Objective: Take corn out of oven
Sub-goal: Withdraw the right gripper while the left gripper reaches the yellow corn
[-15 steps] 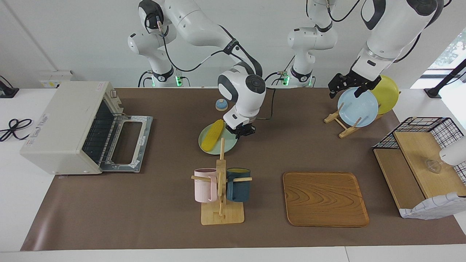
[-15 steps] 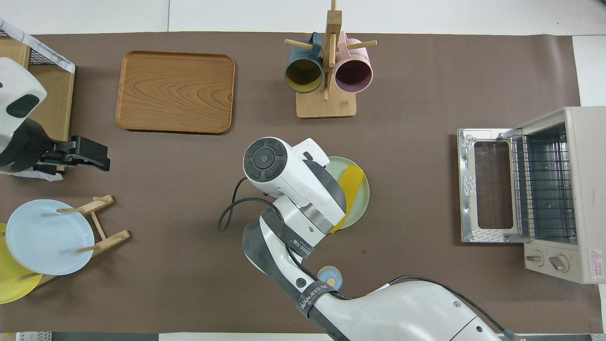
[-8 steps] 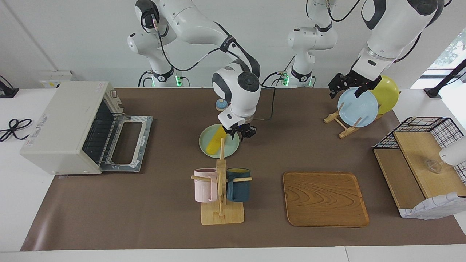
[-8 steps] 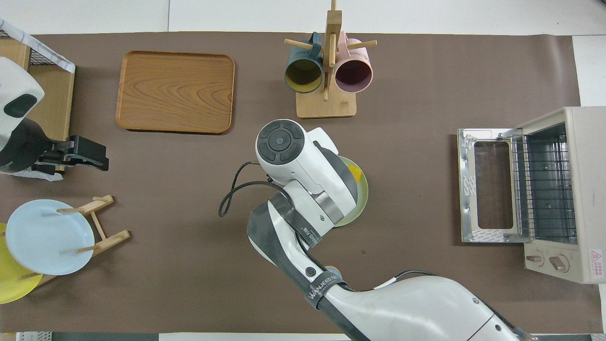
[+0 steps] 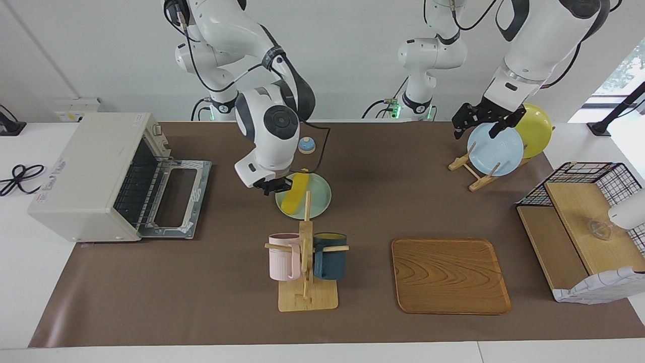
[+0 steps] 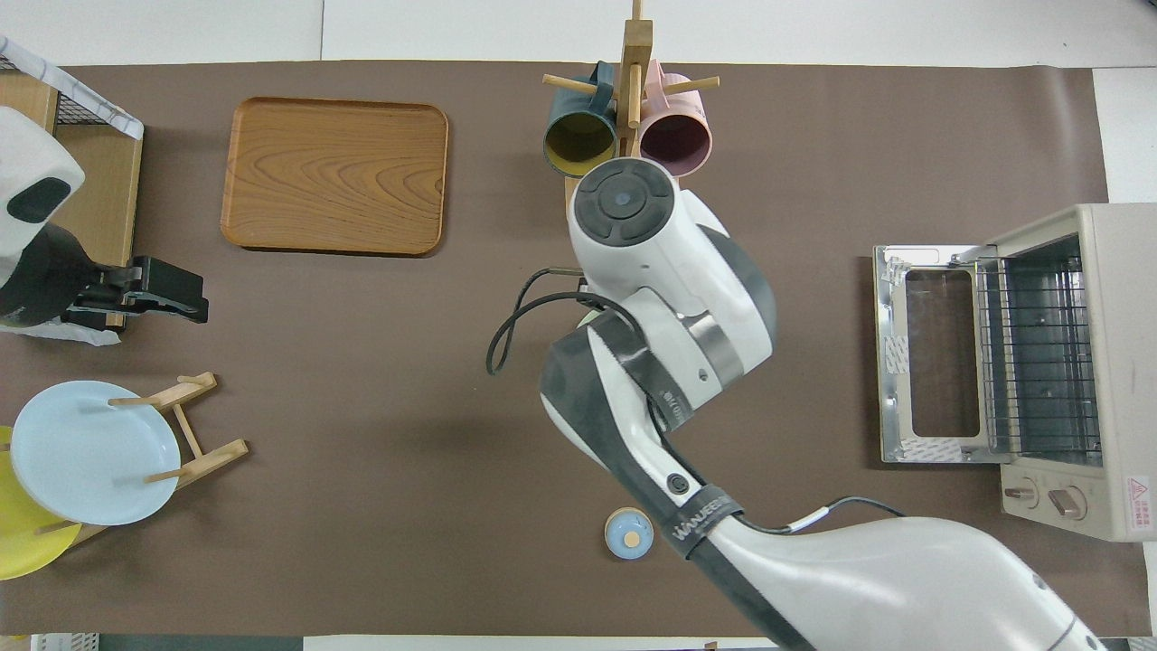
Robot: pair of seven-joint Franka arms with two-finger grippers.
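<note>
The corn (image 5: pixel 295 200) is laid on a pale green plate (image 5: pixel 319 197), out of the oven (image 5: pixel 95 174), whose door is dropped open. The right gripper (image 5: pixel 272 187) is held shut and empty just beside the corn, toward the oven. "WANJEED" can be read on the right arm's strap. The left gripper (image 5: pixel 479 122) is kept wide open over the mat near the blue plate (image 5: pixel 495 148).

Bright, even light from above, soft shadows under my arms on the brown mat (image 5: pixel 201 282). Both views sharp, no motion blur. Slight glare at the window (image 5: pixel 625 65) by my left arm's end
</note>
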